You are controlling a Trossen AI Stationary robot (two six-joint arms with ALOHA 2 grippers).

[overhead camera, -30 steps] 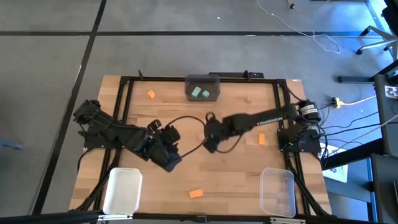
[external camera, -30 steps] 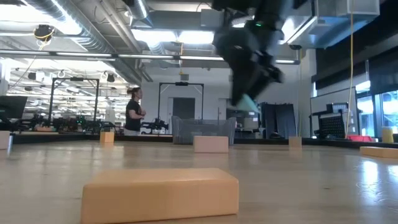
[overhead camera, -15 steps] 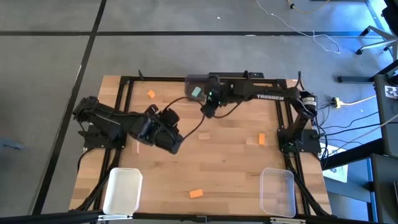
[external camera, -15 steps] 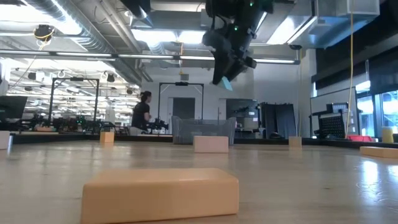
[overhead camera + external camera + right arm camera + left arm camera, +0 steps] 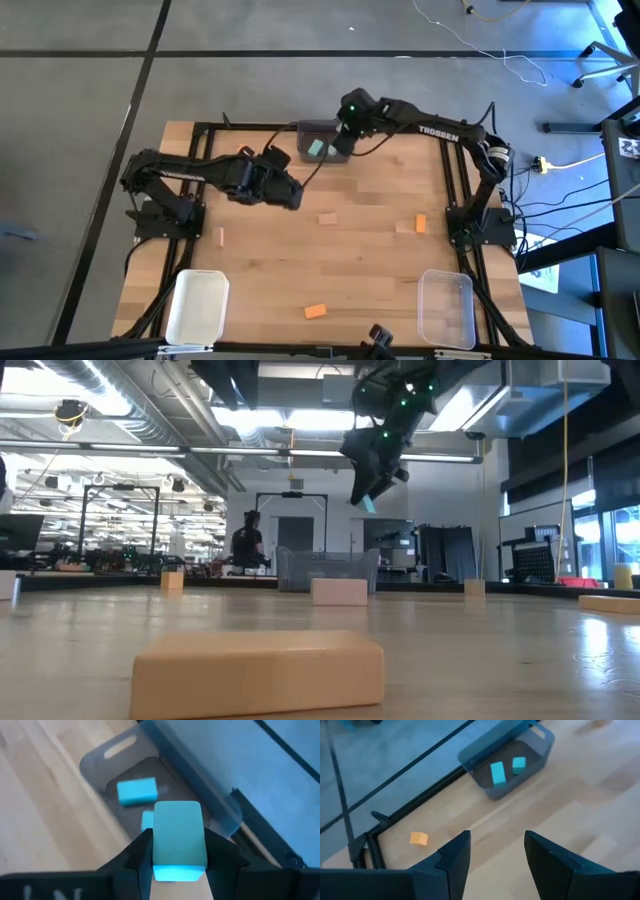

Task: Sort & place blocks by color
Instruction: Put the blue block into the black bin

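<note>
— Where was the right gripper (image 5: 177,865) at that moment?

— Up above the dark grey bin (image 5: 322,131) at the far edge of the counter (image 5: 370,260). Its jaws were clenched on a teal block (image 5: 179,840), held in the air over the bin's mouth; from table height the block (image 5: 368,503) showed as a pale tip under the dark fingers.

— And inside the bin?

— Two teal blocks lay on its floor (image 5: 497,773) (image 5: 519,764), near each other but apart.

— The left gripper (image 5: 495,852)?

— Over the counter near the bin, to its left in the overhead view (image 5: 283,190), jaws released and empty, with bare wood showing between them.

— The other blocks?

— Scattered on the counter. An orange one (image 5: 242,152) sat near the far left corner, another orange one (image 5: 421,223) stood toward the right side, and a third orange one (image 5: 315,312) lay near the front edge. A tan one (image 5: 328,218) lay around the middle. A white bin (image 5: 195,305) stood at the front left and a clear bin (image 5: 446,306) at the front right.

— Anyone in the room?

— A person (image 5: 246,546) stood far behind the counter.
</note>
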